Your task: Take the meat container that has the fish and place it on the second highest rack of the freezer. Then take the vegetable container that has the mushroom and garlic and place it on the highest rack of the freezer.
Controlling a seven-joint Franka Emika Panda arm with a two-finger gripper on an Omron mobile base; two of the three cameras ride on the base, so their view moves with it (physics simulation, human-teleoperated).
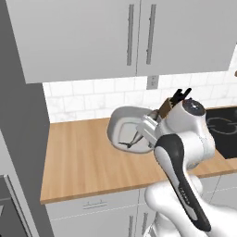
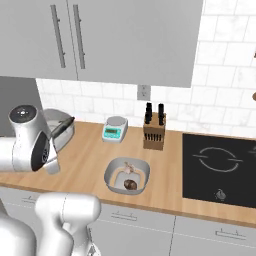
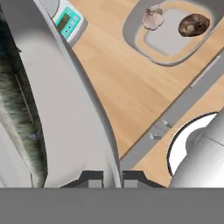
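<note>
A: Hand view first. What has the claw [image 3: 111, 177] got?

B: Its two dark tips are nipped together on the pale rim of the meat container [image 3: 65, 109], which looms close on the left. The fish [image 3: 19, 113], grey and mottled, lies inside it.

A: And from the base?

B: In the left base view that same tray [image 1: 127, 129] is tilted up above the wooden desk [image 1: 83, 157], to the left of the knife block [image 1: 167, 107], with the fish [image 1: 134, 139] lying low in it.

A: Where's the vegetable container?

B: In the right base view it [image 2: 127, 176] sits flat on the desk, in front of the knife block [image 2: 154, 131]. The brown mushroom [image 2: 131, 185] is at its near side, the pale garlic [image 2: 128, 168] just behind.

A: Any writing?

B: The scale [image 2: 114, 128], left of the knife block, has a teal panel; nothing on it is legible. No labels elsewhere.
</note>
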